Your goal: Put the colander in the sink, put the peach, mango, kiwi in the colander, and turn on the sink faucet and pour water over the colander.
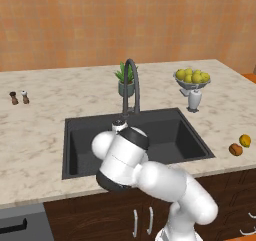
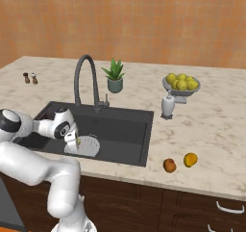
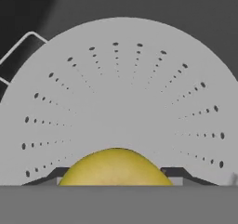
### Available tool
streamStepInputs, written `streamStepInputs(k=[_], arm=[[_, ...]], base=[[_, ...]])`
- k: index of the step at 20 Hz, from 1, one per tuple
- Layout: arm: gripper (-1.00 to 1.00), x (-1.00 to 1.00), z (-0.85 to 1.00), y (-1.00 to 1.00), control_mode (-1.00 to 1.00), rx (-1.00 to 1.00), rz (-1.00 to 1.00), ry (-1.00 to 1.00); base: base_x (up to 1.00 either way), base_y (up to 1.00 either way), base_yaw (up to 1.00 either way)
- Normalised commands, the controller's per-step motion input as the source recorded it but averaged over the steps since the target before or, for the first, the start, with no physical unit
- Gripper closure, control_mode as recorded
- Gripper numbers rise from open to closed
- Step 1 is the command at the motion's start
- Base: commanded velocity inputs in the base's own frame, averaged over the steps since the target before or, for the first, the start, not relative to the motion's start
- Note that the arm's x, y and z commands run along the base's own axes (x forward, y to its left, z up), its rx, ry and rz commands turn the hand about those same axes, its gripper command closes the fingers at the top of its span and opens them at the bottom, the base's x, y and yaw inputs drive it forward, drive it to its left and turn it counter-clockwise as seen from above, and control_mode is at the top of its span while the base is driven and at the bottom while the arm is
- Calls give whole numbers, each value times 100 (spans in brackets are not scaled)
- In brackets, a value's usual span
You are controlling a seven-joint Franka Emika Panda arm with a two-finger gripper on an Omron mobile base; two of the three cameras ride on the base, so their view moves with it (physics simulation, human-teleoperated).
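Observation:
The pale grey colander (image 2: 90, 148) lies in the dark sink (image 2: 126, 124), at its front middle. Its perforated inside (image 3: 125, 93) is right beneath the hand. My gripper (image 2: 76, 142) hangs just over the colander's left rim, shut on a yellow mango (image 3: 115, 167) (image 2: 78, 140) that sits between the two dark fingertips. The brown kiwi (image 2: 169, 165) (image 1: 235, 149) and the orange peach (image 2: 190, 159) (image 1: 245, 140) lie side by side on the counter right of the sink (image 1: 172, 135). The arched sink faucet (image 1: 131, 85) (image 2: 84, 77) stands behind the basin.
A footed glass bowl of yellow-green fruit (image 1: 192, 78) (image 2: 181, 83) and a small white jar (image 1: 194, 100) (image 2: 167, 106) stand at the back right. A potted plant (image 1: 126, 80) (image 2: 114, 76) sits by the faucet. Two small shakers (image 1: 19, 97) (image 2: 30, 78) stand far left.

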Motion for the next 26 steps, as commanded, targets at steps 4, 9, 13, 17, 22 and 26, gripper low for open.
streamStepInputs(k=[4,9,13,17,22,26], arm=[[100,35,-39,-24,-100,0,8,0],[100,23,-35,-37,-100,2,8,0],[100,24,-53,-6,-100,1,8,-3],[100,23,-51,0,-100,0,8,-6],[-100,-27,-10,0,-100,0,5,-18],[-100,-46,17,4,-100,5,0,-28]], base=[[0,0,0],[0,0,0],[0,0,0],[0,0,0],[0,0,0],[0,0,0]])
